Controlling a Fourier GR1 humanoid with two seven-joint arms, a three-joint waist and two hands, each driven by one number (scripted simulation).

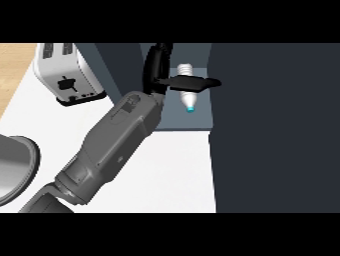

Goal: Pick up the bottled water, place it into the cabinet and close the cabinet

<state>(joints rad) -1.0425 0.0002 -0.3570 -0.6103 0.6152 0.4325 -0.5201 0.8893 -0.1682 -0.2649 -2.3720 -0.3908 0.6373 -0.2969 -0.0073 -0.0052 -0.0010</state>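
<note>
The bottled water (188, 97) is a clear bottle with a blue cap, lying inside the open cabinet (174, 122) at the back of the counter, cap end toward me. My left forearm runs up from the lower left. My left hand (158, 65) is inside the cabinet, just left of the bottle. Its thumb stretches straight to the right across the bottle's middle and past its far side, while the fingers point to the back, so the hand is open. Where the thumb crosses it, the bottle is hidden. My right hand does not show.
A silver toaster (66, 75) stands at the back left, next to the cabinet. A large metal pot (3, 170) sits at the left edge. A broad dark cabinet panel (284, 125) fills the right side. White counter (177, 170) lies in front of the cabinet opening.
</note>
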